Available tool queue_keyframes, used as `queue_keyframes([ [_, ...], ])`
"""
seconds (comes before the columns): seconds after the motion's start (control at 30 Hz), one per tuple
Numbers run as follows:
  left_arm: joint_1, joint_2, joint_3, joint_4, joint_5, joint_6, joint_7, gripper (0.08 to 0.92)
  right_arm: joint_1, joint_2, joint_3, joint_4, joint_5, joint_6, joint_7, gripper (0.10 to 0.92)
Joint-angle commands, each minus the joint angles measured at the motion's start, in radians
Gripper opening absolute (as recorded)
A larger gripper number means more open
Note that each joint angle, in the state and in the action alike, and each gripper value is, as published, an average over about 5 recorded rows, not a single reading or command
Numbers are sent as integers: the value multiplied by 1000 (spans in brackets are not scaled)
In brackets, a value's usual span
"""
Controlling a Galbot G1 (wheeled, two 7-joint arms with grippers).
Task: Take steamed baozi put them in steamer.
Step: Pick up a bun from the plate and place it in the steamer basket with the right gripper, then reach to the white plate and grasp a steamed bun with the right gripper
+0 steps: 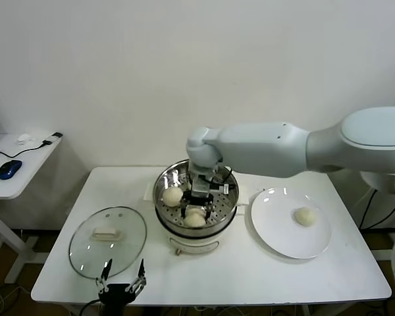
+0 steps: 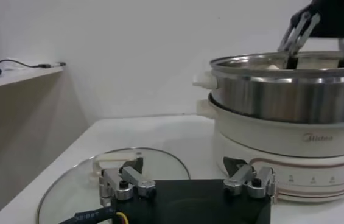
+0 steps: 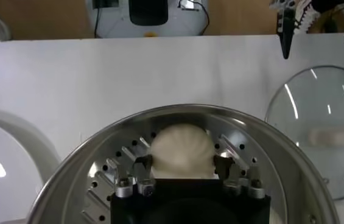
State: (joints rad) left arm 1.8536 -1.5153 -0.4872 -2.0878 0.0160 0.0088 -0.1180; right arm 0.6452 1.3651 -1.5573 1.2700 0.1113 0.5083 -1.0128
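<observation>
I see a glass lid (image 1: 108,241) with a white knob lying flat on the white desk (image 1: 217,276), and a white plate (image 1: 276,230) on it too. A blue mouse (image 1: 9,169) rests on a side table (image 1: 13,187).

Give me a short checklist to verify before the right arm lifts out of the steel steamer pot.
1. Right gripper fingers spread around the cream-white bun: ok.
2. Bun fully released: cannot tell.
3. Bun sits on the perforated tray of the steel steamer pot: ok.
4. Another bun in the pot lies clear of the gripper: ok.
5. One bun waits on the flat white plate: ok.
6. Left gripper parked open by the glass lid: ok.
</observation>
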Motion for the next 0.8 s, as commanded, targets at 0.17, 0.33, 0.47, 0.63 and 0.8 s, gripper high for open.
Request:
queue_keyframes([
  [0.17,5,-4,7,-2,6,-3,-1,823,121,-72,14,2,54,48,-25,819],
  [0.33,5,-5,13,-4,11,-3,0,823,289,-199,-82,-74,285,43,-102,823],
  [0.47,0,-3,17,1,12,-5,1,823,413,-346,-215,-170,421,-87,-163,823],
  [0.63,-8,1,21,1,10,-5,3,823,458,-579,-380,-140,403,-327,-140,823],
  [0.8,-24,1,27,4,6,3,10,823,344,-762,-415,-62,359,-461,-87,823],
])
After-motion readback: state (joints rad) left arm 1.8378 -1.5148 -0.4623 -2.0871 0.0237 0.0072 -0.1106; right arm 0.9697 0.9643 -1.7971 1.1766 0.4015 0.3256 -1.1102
